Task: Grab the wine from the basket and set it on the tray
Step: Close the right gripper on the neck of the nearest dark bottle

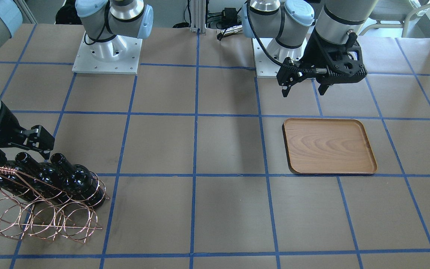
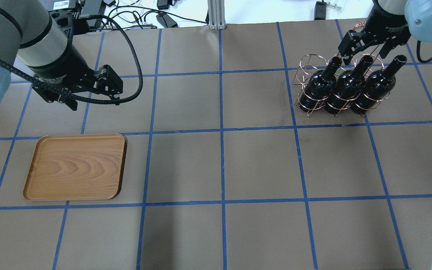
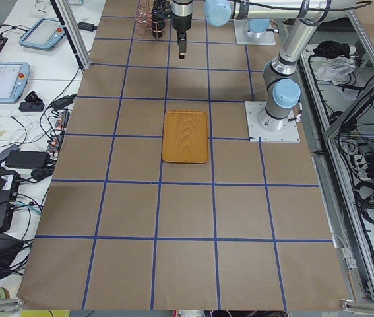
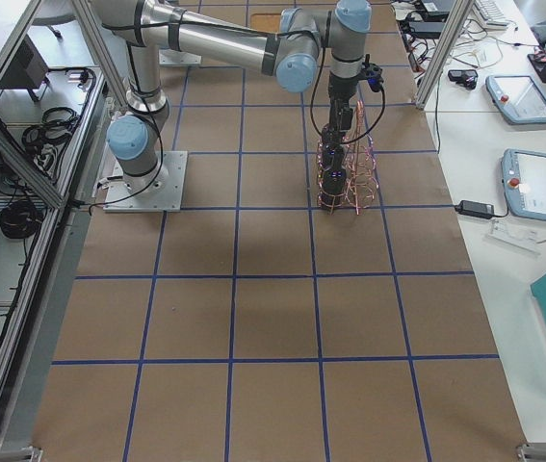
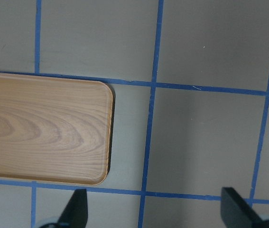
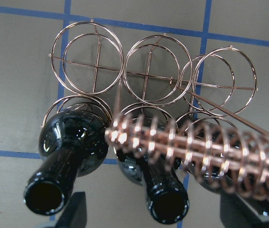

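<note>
tray (image 3: pixel 185 136): flat on the table (image 3: pixel 173 224), mid-length, near the left arm's base (image 3: pixel 274 123)
left gripper (image 3: pixel 182 54): pointing down, farther along
basket (image 3: pixel 147 18): far end, details unclear

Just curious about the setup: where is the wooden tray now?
In the overhead view, the tray lies flat on the left side, near the left gripper, far from the basket on the right.

Twisted handle (image 6: pixel 196 142) of the basket (image 6: pixel 148 72) crossed above the middle wine neck (image 6: pixel 163 192), between the right gripper's (image 6: pixel 155 212) spread fingers, leftmost neck (image 6: pixel 53 183) in the wrist view sat uncovered, open table (image 2: pixel 219 165) lay towards the tray (image 2: pixel 75 167).
</note>
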Tool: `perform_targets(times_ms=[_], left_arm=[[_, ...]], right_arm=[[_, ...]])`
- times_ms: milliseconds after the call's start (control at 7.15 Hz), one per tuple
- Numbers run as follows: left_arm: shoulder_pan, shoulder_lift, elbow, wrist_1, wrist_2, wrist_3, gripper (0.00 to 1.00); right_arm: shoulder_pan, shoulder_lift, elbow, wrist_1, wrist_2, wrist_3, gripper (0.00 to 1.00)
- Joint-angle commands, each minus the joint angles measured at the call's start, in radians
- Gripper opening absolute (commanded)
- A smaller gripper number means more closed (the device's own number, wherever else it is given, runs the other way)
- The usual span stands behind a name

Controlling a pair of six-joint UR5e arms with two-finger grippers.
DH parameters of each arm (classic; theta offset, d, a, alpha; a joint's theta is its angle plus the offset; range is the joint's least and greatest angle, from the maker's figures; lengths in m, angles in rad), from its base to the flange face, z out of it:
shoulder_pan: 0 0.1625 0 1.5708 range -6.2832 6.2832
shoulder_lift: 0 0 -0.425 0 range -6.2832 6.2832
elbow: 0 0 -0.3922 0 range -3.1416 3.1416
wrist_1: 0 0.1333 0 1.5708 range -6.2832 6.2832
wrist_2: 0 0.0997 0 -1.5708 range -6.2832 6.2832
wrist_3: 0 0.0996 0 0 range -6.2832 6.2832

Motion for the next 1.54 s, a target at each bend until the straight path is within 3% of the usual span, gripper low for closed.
perform_targets(times_ms=[0, 140, 699, 1399], left_arm=[[-0.002, 0.0, -0.001, 0.004, -0.002, 0.0, 1.0], [0.0, 0.0, -0.001, 0.004, 0.0, 0.002, 1.0], [-0.002, 0.0, -0.002, 0.001, 0.0, 0.002, 1.0], [-0.002, 0.002, -0.012, 0.001, 0.001, 0.002, 1.0]], right_arm=[[-0.006, 0.001, -0.001, -0.003, 0.0, -0.006, 0.97], [-0.011, 0.004, 0.007, -0.003, 0.002, -0.015, 0.88], [-0.057, 0.004, 0.01, -0.002, 0.071, 0.001, 0.88], [-0.052, 0.001, 0.041, -0.005, 0.074, 0.068, 0.73]])
